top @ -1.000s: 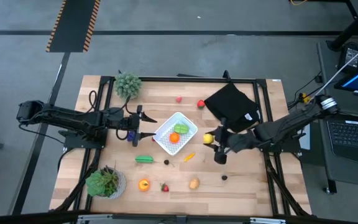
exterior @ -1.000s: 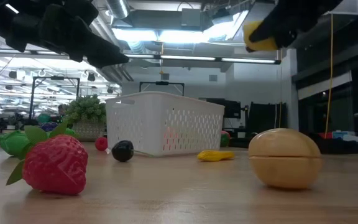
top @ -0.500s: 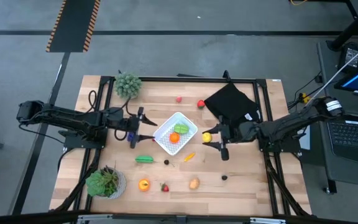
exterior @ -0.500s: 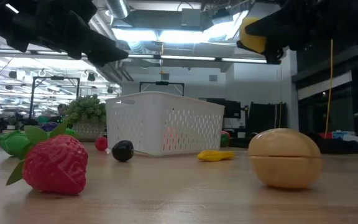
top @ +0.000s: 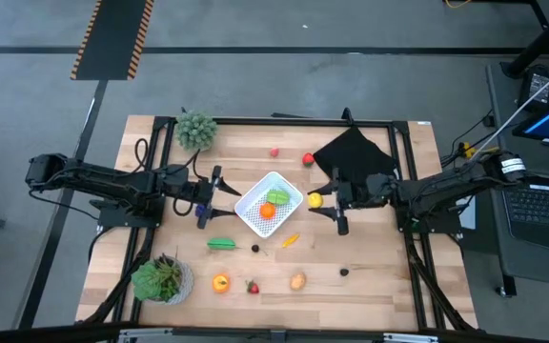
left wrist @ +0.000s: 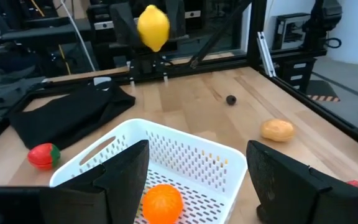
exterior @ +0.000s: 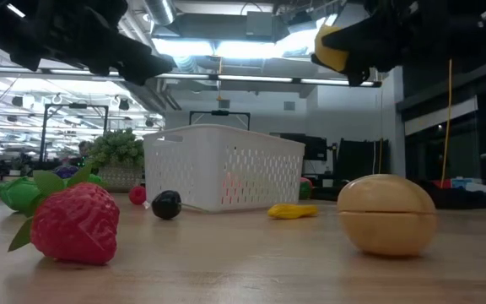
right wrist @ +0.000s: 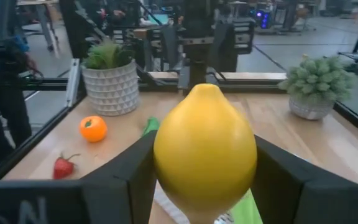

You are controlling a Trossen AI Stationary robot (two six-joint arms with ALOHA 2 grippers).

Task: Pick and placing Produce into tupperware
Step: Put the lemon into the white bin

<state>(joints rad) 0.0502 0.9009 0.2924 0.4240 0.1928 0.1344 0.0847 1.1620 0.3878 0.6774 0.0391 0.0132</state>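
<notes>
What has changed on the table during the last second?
The right gripper, shut on the yellow lemon, carried it toward the white container and is now beside it. The left gripper stayed open at the container's other side. The other produce did not move.

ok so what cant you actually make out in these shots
- White basket: in the right wrist view the lemon held in the right hand hides nearly all of it.
- Basket contents: in the low view the basket wall hides them.
- Small dark piece on the table: too small in the high view to name.
- Left hand: the lower parts of its fingers are cut off by the left wrist view's edge.
</notes>
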